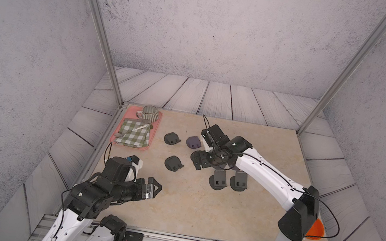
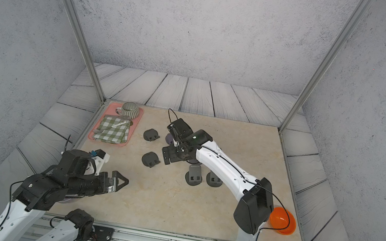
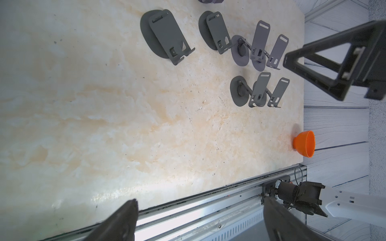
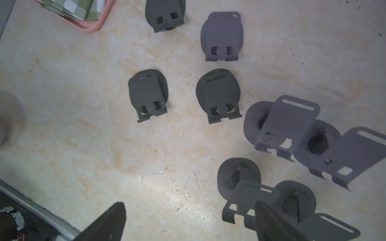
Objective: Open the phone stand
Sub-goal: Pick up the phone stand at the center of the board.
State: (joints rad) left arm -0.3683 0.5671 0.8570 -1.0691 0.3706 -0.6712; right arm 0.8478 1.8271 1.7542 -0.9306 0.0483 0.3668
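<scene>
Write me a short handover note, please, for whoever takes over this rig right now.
Left gripper: open, empty, hovering over bare table, apart from every stand.
Right gripper: open, empty, above the group of stands.
Done: four open stands, clustered together.
To do: four folded stands lie flat on the table beside them and need opening. The right gripper is much closer to them, so it looks the likelier arm for the next one.
</scene>
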